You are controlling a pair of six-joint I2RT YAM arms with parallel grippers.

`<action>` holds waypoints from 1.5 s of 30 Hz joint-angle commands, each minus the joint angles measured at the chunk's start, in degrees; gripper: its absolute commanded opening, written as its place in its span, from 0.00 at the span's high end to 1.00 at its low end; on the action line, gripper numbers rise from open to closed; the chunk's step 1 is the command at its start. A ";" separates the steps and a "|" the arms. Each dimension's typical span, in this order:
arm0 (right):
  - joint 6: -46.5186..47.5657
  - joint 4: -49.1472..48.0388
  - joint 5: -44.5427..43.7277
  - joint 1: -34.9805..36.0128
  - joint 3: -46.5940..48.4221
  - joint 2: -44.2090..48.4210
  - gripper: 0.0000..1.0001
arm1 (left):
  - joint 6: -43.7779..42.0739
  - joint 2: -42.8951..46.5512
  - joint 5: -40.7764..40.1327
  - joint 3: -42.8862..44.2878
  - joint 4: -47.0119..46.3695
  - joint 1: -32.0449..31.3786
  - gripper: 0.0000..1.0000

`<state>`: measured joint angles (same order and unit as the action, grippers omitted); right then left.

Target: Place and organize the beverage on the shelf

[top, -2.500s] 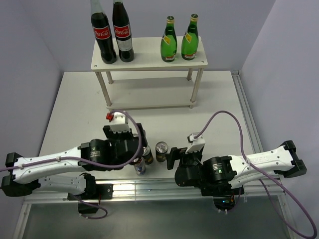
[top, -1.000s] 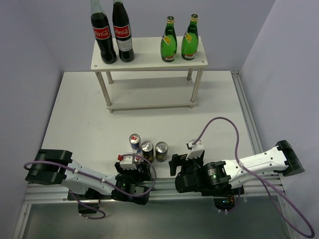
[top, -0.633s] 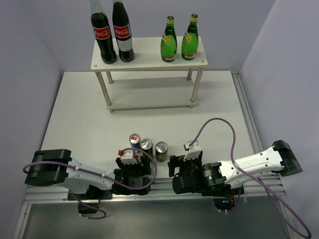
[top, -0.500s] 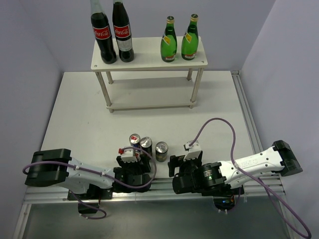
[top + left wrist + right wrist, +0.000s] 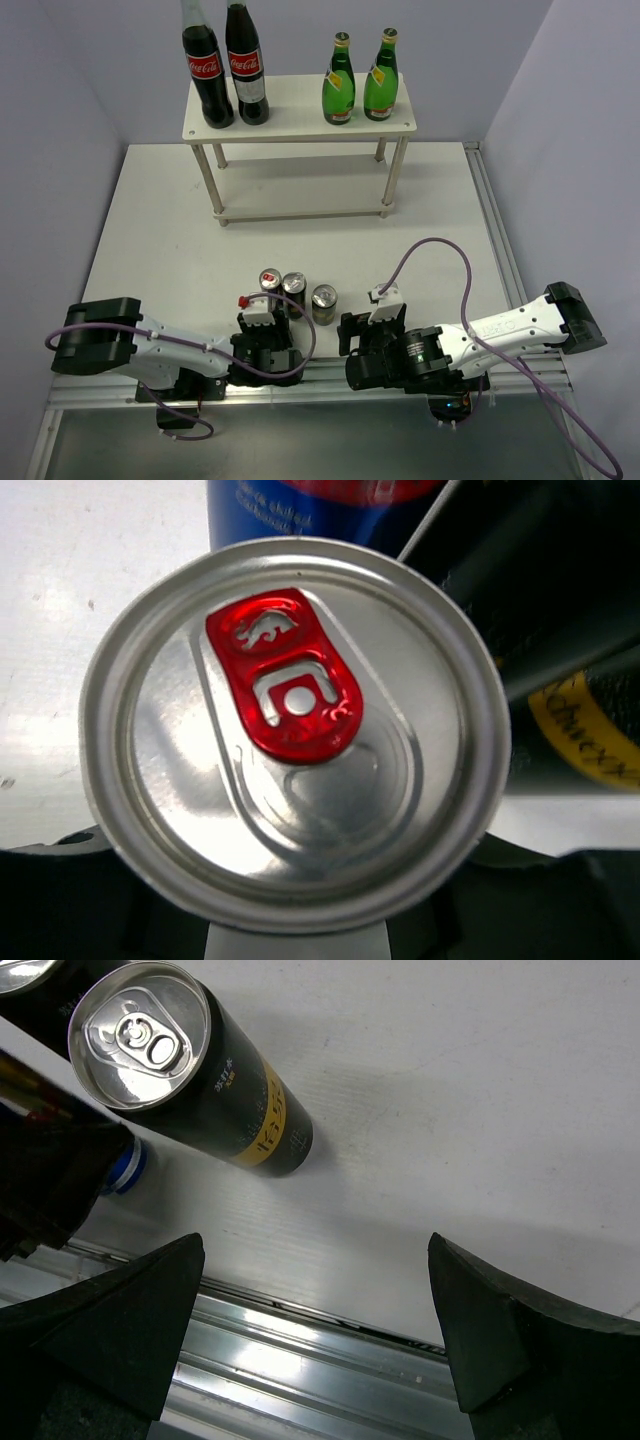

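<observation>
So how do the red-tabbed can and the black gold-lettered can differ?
The silver-topped can with the red pull tab is seen straight down, filling the left wrist view, body hidden. The black can with gold lettering has a plain silver tab and shows its side at a slant. Both lids are sealed.

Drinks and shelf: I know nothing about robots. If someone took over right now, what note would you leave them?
Left gripper: low over a blue-and-silver can that sits between its fingers; whether it grips is unclear.
Right gripper: open, empty.
Done: both green bottles stand on the shelf top board, right of two cola bottles.
Left: four cans on the table near the arms: that one, a second blue-and-silver can, two dark cans.
</observation>
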<state>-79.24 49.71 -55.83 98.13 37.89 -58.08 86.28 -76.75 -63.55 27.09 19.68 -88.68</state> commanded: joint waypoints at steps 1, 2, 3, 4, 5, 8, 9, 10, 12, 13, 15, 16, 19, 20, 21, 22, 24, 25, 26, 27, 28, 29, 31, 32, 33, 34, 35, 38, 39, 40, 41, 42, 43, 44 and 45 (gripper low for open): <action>-1.79 -0.76 -2.17 0.49 -0.89 0.51 0.00 | 11.59 -0.33 -0.70 5.33 17.25 -3.24 1.00; -1.62 -0.76 -2.26 0.49 -0.97 0.52 0.00 | 13.63 -0.59 -0.61 6.47 20.54 -4.03 1.00; -1.53 -0.67 -2.26 0.49 -0.97 0.60 0.00 | 15.91 -1.03 -0.52 9.18 27.88 -5.78 1.00; -1.44 -0.67 -2.35 0.49 -0.97 0.87 0.00 | 20.98 -1.29 -0.44 10.60 31.61 -6.84 1.00; -1.27 -0.58 -2.44 0.49 -1.06 0.96 0.00 | 23.03 -1.38 -0.44 12.01 35.04 -7.81 1.00; -1.09 -0.58 -2.96 0.40 -1.15 1.39 0.00 | 26.75 -0.77 -0.96 18.41 45.16 -10.80 1.00; -0.74 -0.84 -2.88 0.49 -1.24 1.48 0.00 | 24.31 0.80 -1.31 19.48 46.83 -11.42 1.00; -0.56 -1.11 -2.96 0.49 -1.24 1.66 0.00 | 23.59 1.77 -1.66 20.71 47.81 -11.51 1.00; -0.04 -1.46 -3.14 0.49 -1.15 1.75 0.00 | 20.36 5.45 -3.67 23.78 50.18 -11.51 1.00; 0.05 -1.46 -3.14 0.49 -1.15 1.83 0.00 | 18.59 6.78 -4.82 24.84 50.45 -11.51 1.00; 0.05 -1.11 -3.40 0.49 -0.97 1.92 0.00 | 15.08 10.72 -7.62 27.83 50.98 -11.16 1.00; -0.03 -1.02 -3.58 0.49 -0.97 2.01 0.00 | 10.36 12.05 -8.51 28.71 50.55 -10.64 1.00; 0.05 -0.85 -3.84 0.49 -1.06 2.71 0.00 | -4.19 17.50 -10.80 30.30 44.24 -6.69 1.00; 0.05 -0.85 -3.84 0.49 -1.15 2.89 0.00 | -10.72 20.82 -10.55 29.95 39.86 -3.11 1.00; 0.14 -0.59 -3.93 0.49 -1.15 3.41 0.01 | -26.36 22.77 -8.80 28.99 27.81 -1.25 1.00; 0.05 -0.50 -4.02 0.49 -1.24 3.59 0.00 | -34.95 24.70 -6.70 27.59 20.12 0.86 1.00; -0.12 0.12 -4.46 0.49 -1.24 4.03 0.00 | -53.47 30.31 -1.34 22.58 0.22 7.69 1.00; -0.12 0.29 -4.55 0.40 -1.15 4.47 0.00 | -57.33 31.48 5.73 21.09 -4.69 10.70 1.00; -0.38 0.56 -4.81 0.49 -1.15 4.65 0.00 | -59.10 32.27 8.94 20.20 -8.83 17.08 1.00; -0.47 1.08 -5.07 0.49 -1.06 4.91 0.00 | -61.38 31.67 12.71 20.45 -9.92 20.45 1.00; -0.56 1.44 -5.16 0.49 -0.89 5.08 0.01 | -62.10 30.53 18.58 20.98 -10.45 24.05 1.00; -0.82 1.70 -5.25 0.40 -0.80 5.17 0.00 | -62.81 29.04 21.59 22.20 -11.06 27.13 1.00; -0.91 2.23 -5.51 0.49 -0.71 5.53 0.01 | -65.18 23.68 24.60 23.35 -13.43 34.87 1.00; -1.00 2.40 -5.60 0.49 -0.62 5.61 0.01 | -65.80 20.18 26.61 24.40 -15.18 38.03 1.00; -1.09 2.84 -5.78 0.49 -0.54 5.88 0.01 | -67.02 18.67 27.50 24.67 -16.33 39.28 1.00; -1.18 3.19 -5.95 0.40 -0.54 5.88 0.01 | -67.38 17.18 28.82 24.94 -17.56 40.68 1.00; -1.44 3.54 -6.21 0.40 -0.19 6.05 0.01 | -67.64 14.46 29.96 25.03 -18.79 41.91 1.00; -1.97 5.30 -6.92 0.40 0.25 6.58 0.01 | -68.26 9.19 31.73 25.11 -25.37 47.09 1.00; -1.79 5.13 -7.01 0.40 0.17 6.84 0.01 | -68.52 8.03 32.43 25.03 -26.53 47.90 1.00; -1.44 4.78 -7.10 0.49 -0.09 7.45 0.01 | -68.61 6.98 32.87 24.94 -27.76 48.86 1.00; -1.09 4.43 -7.01 0.49 -0.18 7.55 0.01 | -68.79 5.05 33.14 24.85 -29.94 50.44 1.00; -1.18 4.34 -7.01 0.49 -0.18 7.81 0.01 | -68.88 4.07 33.66 25.11 -30.66 51.15 1.00; -1.35 4.34 -6.92 0.49 -0.18 7.90 0.01 | -68.88 3.02 33.93 25.72 -31.36 51.94 1.00; -1.79 4.51 -6.92 0.40 -0.27 7.81 0.01 | -69.31 1.18 34.02 26.08 -32.68 53.43 1.00; -2.05 4.60 -6.92 0.49 -0.36 7.81 0.01 | -69.58 0.29 34.37 26.43 -33.30 54.05 1.00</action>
<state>-78.94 53.25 -59.16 98.13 36.95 -50.94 19.11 -75.31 -31.18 49.63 -2.39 -36.69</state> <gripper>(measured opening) 0.994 0.592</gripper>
